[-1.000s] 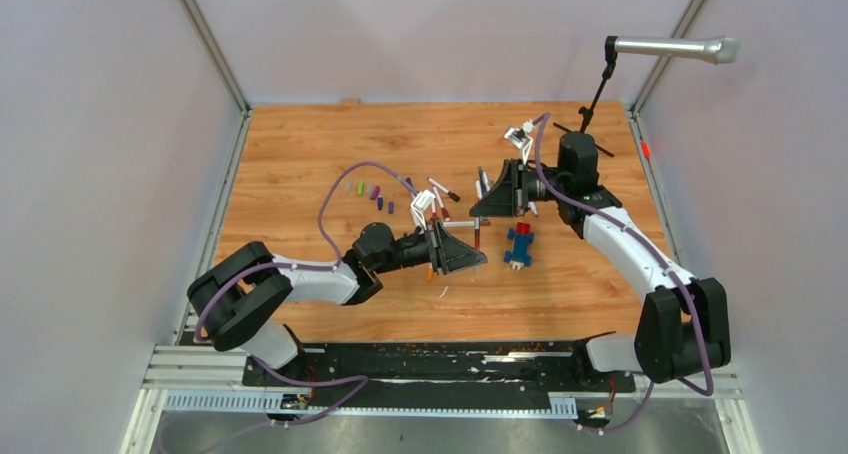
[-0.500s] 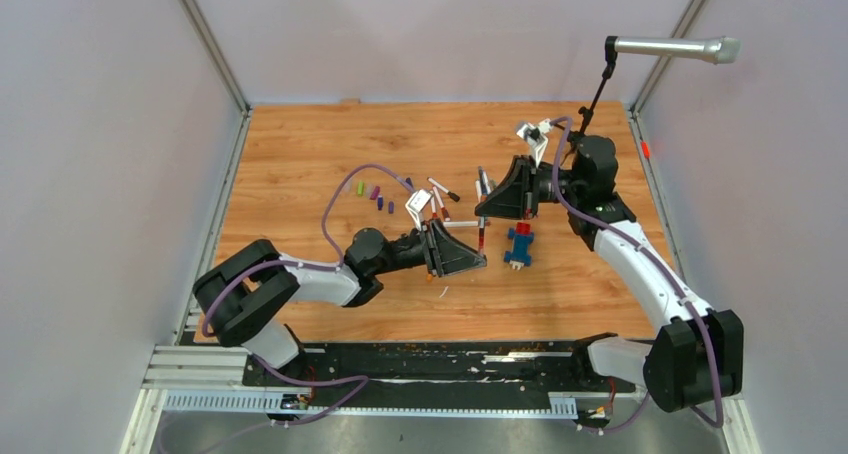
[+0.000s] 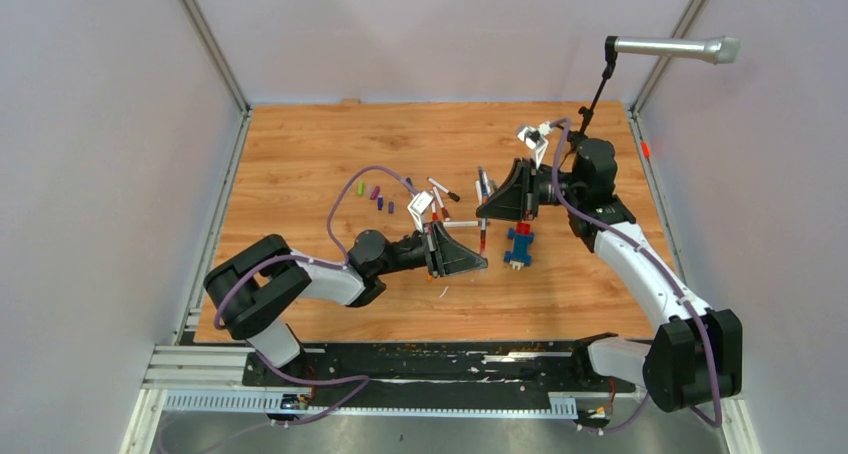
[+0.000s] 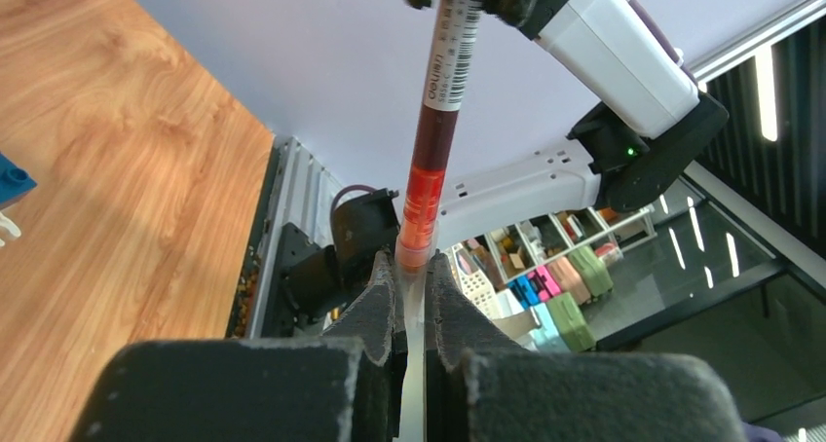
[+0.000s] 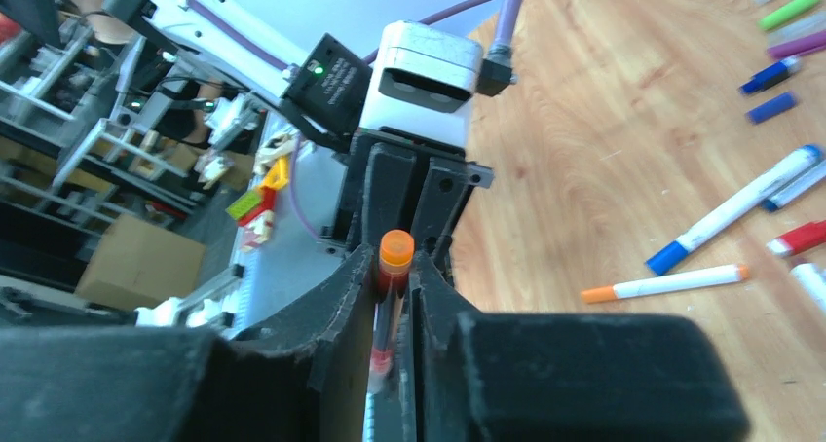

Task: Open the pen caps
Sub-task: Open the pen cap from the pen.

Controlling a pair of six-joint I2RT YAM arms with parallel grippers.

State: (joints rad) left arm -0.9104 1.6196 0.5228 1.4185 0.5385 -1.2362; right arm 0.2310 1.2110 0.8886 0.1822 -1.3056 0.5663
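One pen (image 3: 482, 234) is held in the air between both grippers. My left gripper (image 4: 414, 267) is shut on its orange-red cap end (image 4: 419, 213), with a pale translucent piece pinched between the pads. My right gripper (image 5: 393, 267) is shut on the barrel, and the orange end (image 5: 396, 246) sticks out past its fingertips. In the top view the left gripper (image 3: 470, 257) and the right gripper (image 3: 487, 206) face each other. Several loose caps, green (image 3: 359, 188), purple (image 3: 374, 191) and blue (image 3: 391, 207), lie left of centre. They also show in the right wrist view (image 5: 785, 14).
A blue-and-red block (image 3: 518, 245) sits on the table just right of the held pen. More pens lie behind the grippers (image 3: 441, 189); an orange-capped one (image 5: 662, 283) and a blue-capped one (image 5: 735, 208) show on the wood. A microphone stand (image 3: 670, 47) rises at the back right.
The right arm has shifted its wrist and elbow slightly to the right, with its gripper staying on the pen. The left arm has shifted slightly to the right. The pen stays held between both grippers.
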